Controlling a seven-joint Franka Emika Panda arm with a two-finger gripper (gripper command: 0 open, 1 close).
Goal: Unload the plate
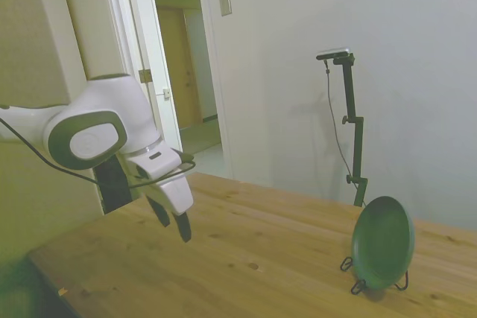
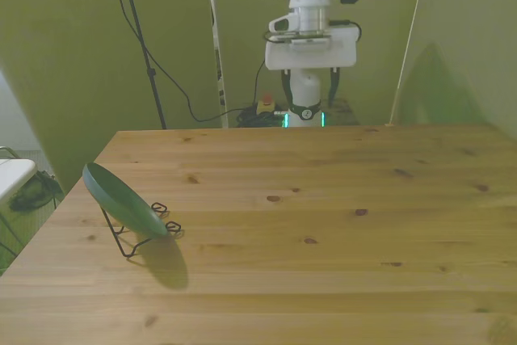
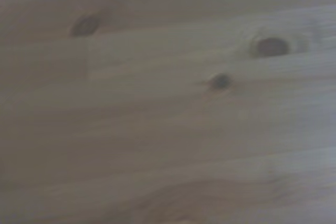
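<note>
- The plate (image 1: 382,242) is leaning tilted in its wire stand (image 2: 133,236) at the front view's left, not yet unloaded.
- The gripper (image 1: 174,223) is hovering well apart from it, fingers spread and holding nothing (the whole task is remaining, judging by this).

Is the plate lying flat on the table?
No, the plate stands tilted on edge in a wire stand on the table, as the side view shows.

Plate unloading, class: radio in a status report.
Gripper open, empty, hanging above the table. Plate propped tilted on wire stand, far from gripper. Nothing between them.
</note>
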